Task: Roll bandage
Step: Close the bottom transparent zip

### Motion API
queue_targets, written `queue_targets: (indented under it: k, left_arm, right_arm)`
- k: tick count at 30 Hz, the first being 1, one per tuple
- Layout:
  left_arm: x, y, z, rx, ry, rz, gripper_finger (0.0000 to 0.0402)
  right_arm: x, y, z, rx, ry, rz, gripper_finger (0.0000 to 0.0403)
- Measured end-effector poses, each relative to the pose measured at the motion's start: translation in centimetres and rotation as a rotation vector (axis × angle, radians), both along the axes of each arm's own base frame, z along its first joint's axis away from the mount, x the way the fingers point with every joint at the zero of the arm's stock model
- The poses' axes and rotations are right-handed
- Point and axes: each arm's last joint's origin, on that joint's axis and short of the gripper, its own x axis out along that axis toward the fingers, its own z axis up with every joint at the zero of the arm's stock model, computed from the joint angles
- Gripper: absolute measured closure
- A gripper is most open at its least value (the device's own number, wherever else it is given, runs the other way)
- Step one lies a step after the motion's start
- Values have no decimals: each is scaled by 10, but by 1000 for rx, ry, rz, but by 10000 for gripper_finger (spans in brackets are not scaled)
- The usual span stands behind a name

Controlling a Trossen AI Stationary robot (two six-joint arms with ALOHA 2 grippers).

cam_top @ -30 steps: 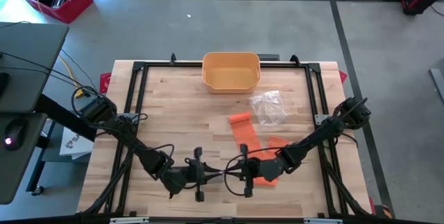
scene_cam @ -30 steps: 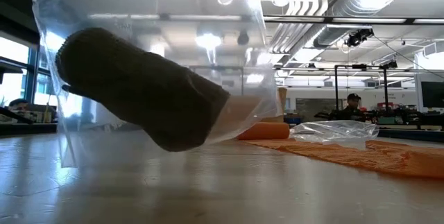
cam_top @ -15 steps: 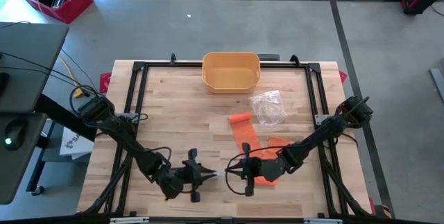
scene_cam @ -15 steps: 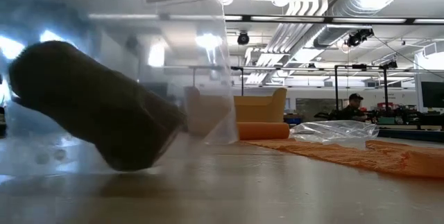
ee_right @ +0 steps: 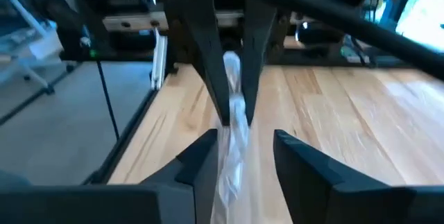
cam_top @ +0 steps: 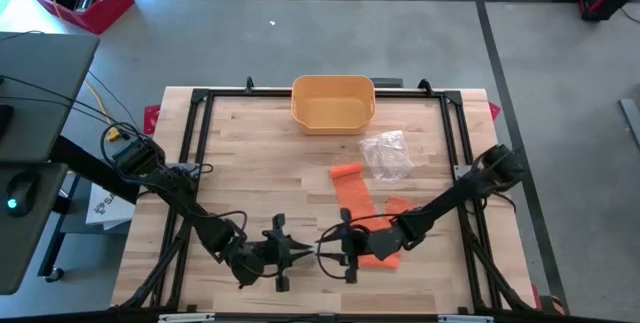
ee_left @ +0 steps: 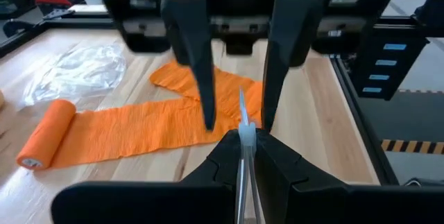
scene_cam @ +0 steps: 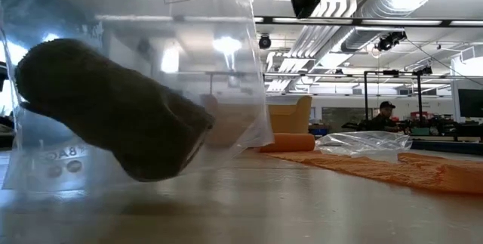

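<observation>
A clear zip bag [scene_cam: 136,85] with a dark roll [scene_cam: 113,112] tilted inside hangs near the table's front edge, between my two grippers. My left gripper [cam_top: 298,251] is shut on the bag's top edge. My right gripper [cam_top: 325,247] faces it, open, with its fingers [ee_right: 201,161] on either side of that edge [ee_right: 232,144]; whether they touch it I cannot tell. The orange bandage [cam_top: 358,198] lies unrolled on the table's right half, with its rolled end [cam_top: 345,170] toward the far edge. My left gripper pinches the clear bag's top edge [ee_left: 241,113] between its two fingers, which come in level from the table's left. The bag hangs below the fingers with the dark roll slanting inside it. Whether its lower end rests on the table I cannot tell.
A crumpled clear plastic bag [cam_top: 386,153] lies beside the bandage's rolled end. A yellow basket [cam_top: 333,101] stands at the far edge, in the middle. A black frame [cam_top: 200,113] runs around the table. Bare wood lies at the far left.
My right gripper has opened and let go of the bag's top edge. The bag with the dark roll has swung toward my left gripper's side and hangs a little lower, held by my left gripper alone.
</observation>
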Motion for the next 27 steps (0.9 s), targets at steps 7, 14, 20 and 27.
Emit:
queue_targets:
  k: [7, 14, 20, 27]
  left_arm:
    - [1, -1, 2, 3, -12, -8, 379]
    - [1, -1, 1, 1, -7, -21, 378]
    - [-4, -1, 4, 46, 18, -52, 341]
    - [-3, 1, 15, 72, -34, -52, 284]
  right_arm:
    - [6, 3, -4, -10, -85, 11, 318]
    - [3, 8, -4, -65, -91, 11, 394]
    - [-3, 10, 1, -57, -72, -36, 401]
    - [-7, 6, 10, -52, -54, -72, 402]
